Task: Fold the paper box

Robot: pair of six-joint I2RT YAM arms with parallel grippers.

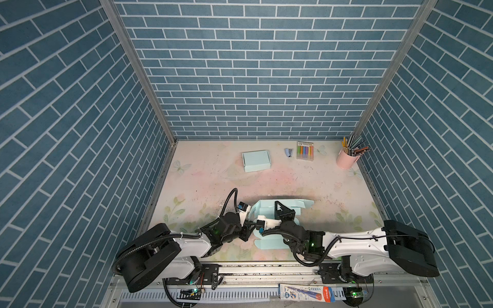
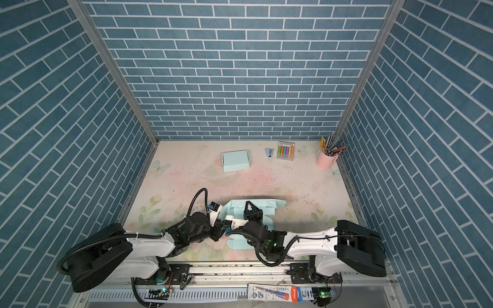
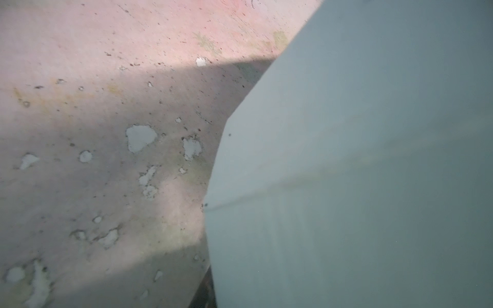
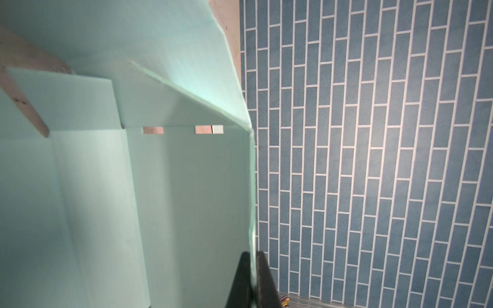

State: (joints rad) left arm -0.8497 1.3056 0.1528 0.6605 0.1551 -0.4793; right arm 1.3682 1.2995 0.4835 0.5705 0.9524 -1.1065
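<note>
1. Where the bench comes nearest you, at 6 o'clock in both top views, the half-folded paper box lies between your two arms.
2. Your right tool is clenched on the box: the right wrist view shows a thin raised wall pinched between both fingers.
3. Your left tool sits at the box's 9 o'clock side. You cannot tell whether it is released or grasping, as its wrist view shows mostly teal panel and bench top.
4. Well apart, a finished box lies at 11 o'clock, a marker pack at 1 o'clock and a pink pencil cup at 2 o'clock.
</note>
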